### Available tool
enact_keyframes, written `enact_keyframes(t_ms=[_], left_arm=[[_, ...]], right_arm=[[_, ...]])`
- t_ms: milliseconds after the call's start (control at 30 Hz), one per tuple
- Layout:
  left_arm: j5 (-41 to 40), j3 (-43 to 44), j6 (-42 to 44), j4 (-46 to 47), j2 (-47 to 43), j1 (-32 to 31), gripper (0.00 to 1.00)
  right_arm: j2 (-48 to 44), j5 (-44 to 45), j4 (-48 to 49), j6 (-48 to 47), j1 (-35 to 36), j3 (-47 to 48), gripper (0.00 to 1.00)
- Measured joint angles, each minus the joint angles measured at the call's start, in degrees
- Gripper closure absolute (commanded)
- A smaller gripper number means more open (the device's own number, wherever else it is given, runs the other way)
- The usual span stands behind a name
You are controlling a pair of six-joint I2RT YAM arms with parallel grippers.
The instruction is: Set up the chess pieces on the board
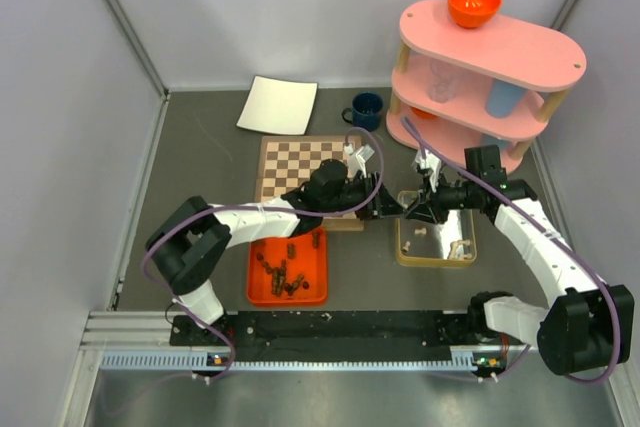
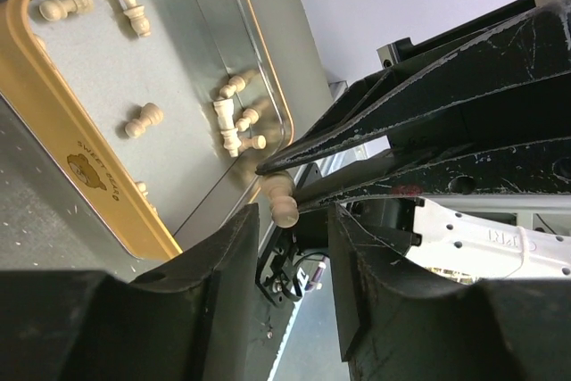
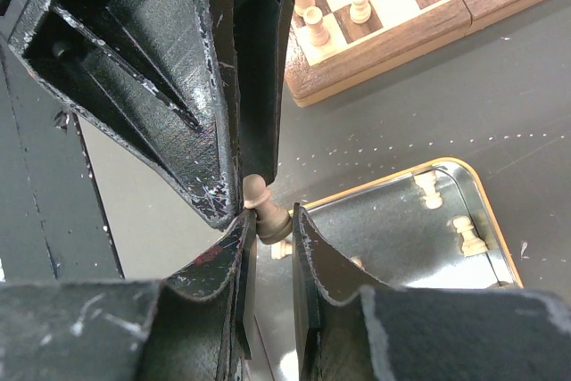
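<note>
Left gripper (image 2: 293, 216) reaches in from the board side and meets the right gripper (image 3: 270, 218) tip to tip, above the left rim of the tin and just right of the board's near right corner. The right jaws stand narrow, clamped on a pale pawn (image 3: 259, 192). The left jaws stand partway apart, one finger on either side of that pawn, and the left wrist view shows a gap between the pawn and one finger.

A pink three-tier shelf (image 1: 520, 47) fills the far right corner of the table. The wooden chessboard (image 1: 300, 159) lies left of centre, and the left arm covers its near right part. The right wrist view shows a few pale chessmen (image 3: 313, 26) standing on squares at one corner of it. An orange tray (image 1: 255, 282) sits just near of the board, with dark pieces (image 1: 285, 275) lying loose inside. The gold-rimmed metal tin (image 1: 401, 245) sits to the right of the board, and pale pieces (image 2: 143, 120) are scattered in it, most of them on their sides.
</note>
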Motion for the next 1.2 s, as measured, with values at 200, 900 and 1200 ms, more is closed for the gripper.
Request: enact_keyframes(t_ms=[200,900,1200], left_arm=[[0.44,0.92,0.59,-0.31,0.68,-0.07,0.73],[-0.11,1.09,4.22,-3.54,0.96,0.2,1.0],[-7.04,3.48,17.11,-23.08,-9.6,3.8,1.0]], right_arm=[[0.0,0.17,-0.02,-0.02,0.0,0.0,0.94],[-1.25,1.22,-1.05,-0.28,-0.07,-0.04,0.43],[-4.17,2.82,-1.07,-0.2,-4.74,-0.04,0.42]])
